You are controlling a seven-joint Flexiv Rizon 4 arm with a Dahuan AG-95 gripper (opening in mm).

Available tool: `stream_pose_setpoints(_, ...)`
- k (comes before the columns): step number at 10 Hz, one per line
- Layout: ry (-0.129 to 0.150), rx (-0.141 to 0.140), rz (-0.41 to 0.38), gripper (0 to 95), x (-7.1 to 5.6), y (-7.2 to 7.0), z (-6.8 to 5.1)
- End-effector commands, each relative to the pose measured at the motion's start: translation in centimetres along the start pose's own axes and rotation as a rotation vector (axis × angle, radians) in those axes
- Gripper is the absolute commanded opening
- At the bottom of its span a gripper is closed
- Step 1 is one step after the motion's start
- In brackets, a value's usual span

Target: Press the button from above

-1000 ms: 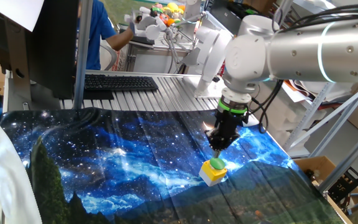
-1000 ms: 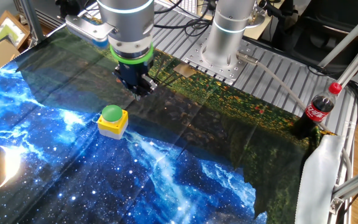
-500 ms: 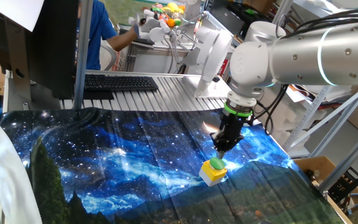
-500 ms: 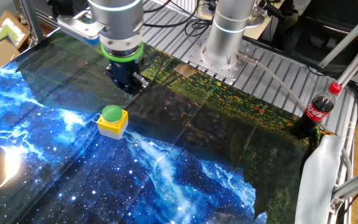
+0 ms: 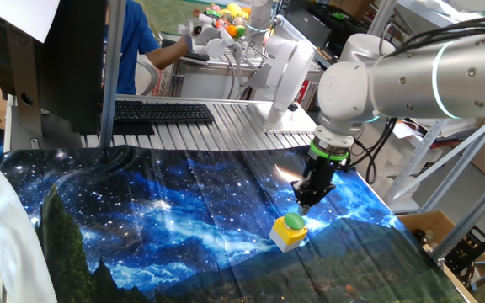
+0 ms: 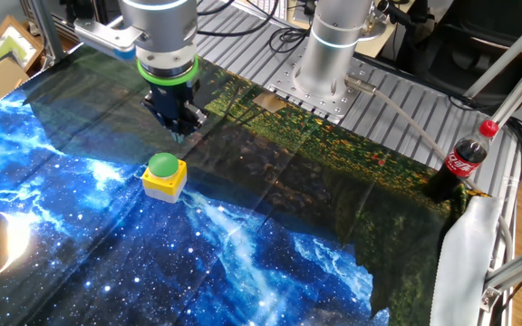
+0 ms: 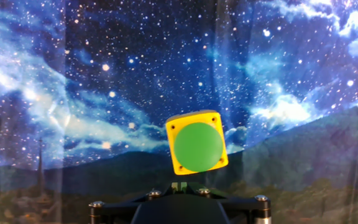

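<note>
**Tool poised above the green button**

Tool [image 6: 178, 127] hangs in the air over the counter [image 6: 270, 263], its tip clear of the button [image 6: 163, 167] and slightly to the side of it; its fingers are closed. From the hand view the button [image 7: 197, 147] sits just ahead, green dome up in its yellow box, resting on the starry cloth [image 5: 158, 219]. Farther back, a cola bottle [image 6: 460, 161] stands at the cloth's edge, and a keyboard [image 5: 163, 111] lies beyond the counter.
</note>
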State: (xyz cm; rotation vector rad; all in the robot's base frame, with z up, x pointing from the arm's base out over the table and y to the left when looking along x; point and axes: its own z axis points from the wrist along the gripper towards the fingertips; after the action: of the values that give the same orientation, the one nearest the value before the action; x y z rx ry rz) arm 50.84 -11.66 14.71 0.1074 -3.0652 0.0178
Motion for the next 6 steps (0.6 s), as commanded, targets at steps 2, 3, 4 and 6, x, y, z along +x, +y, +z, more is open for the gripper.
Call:
stream_pose_setpoints(2, -0.001, 0.008, -0.023, 0.0, -0.6, -0.9, 0.0)
stream_pose_setpoints(3, -0.002, 0.005, -0.032, 0.0, -0.8, -1.4, 0.0)
stream_pose_setpoints(4, -0.002, 0.006, -0.047, 0.0, -1.0, -2.1, 0.1)
stream_pose_setpoints(6, -0.005, 0.004, -0.061, 0.0, -1.2, -2.9, 0.1)
